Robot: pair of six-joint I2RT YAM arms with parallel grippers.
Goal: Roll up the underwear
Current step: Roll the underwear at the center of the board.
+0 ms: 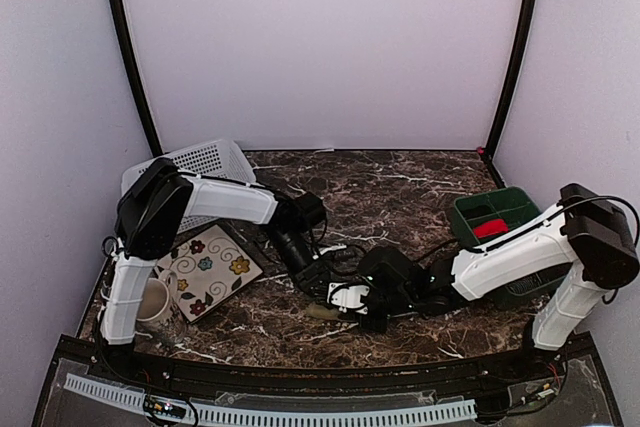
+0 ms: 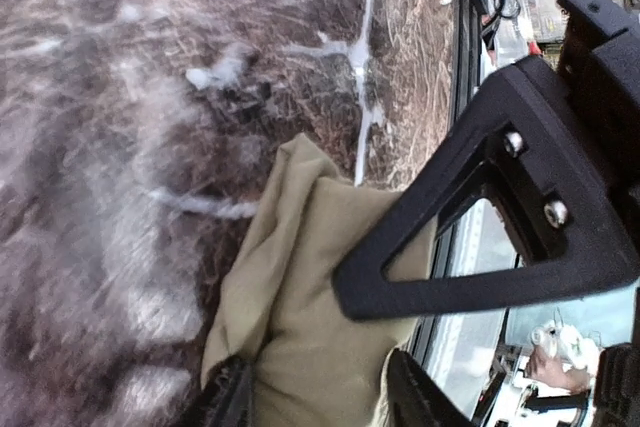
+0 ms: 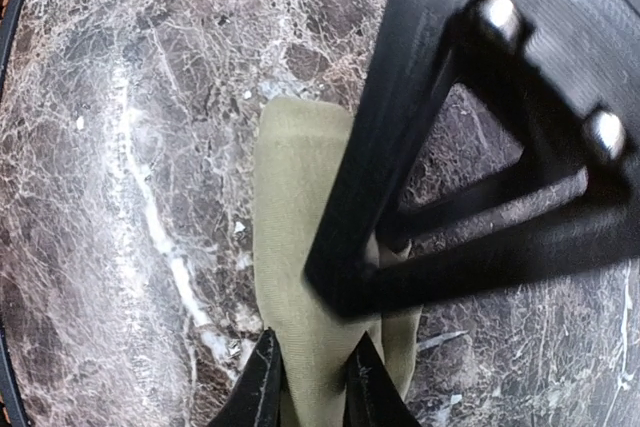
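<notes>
The olive-khaki underwear (image 1: 322, 311) lies bunched on the marble table near the front centre, between both grippers. My left gripper (image 1: 318, 289) reaches it from the left; in the left wrist view (image 2: 320, 399) its jaws are opening around a thick fold of the cloth (image 2: 300, 327). My right gripper (image 1: 358, 313) comes from the right; in the right wrist view (image 3: 313, 385) its jaws pinch a narrow strip of the cloth (image 3: 295, 197). Each gripper's black finger crosses the other's view. The pink underwear is out of view.
A green bin (image 1: 470, 209) with a red roll (image 1: 490, 228) stands at the right. A white basket (image 1: 205, 160) sits at the back left, with a floral plate (image 1: 205, 269) and a cup (image 1: 152, 299) in front of it. The table's front edge is close.
</notes>
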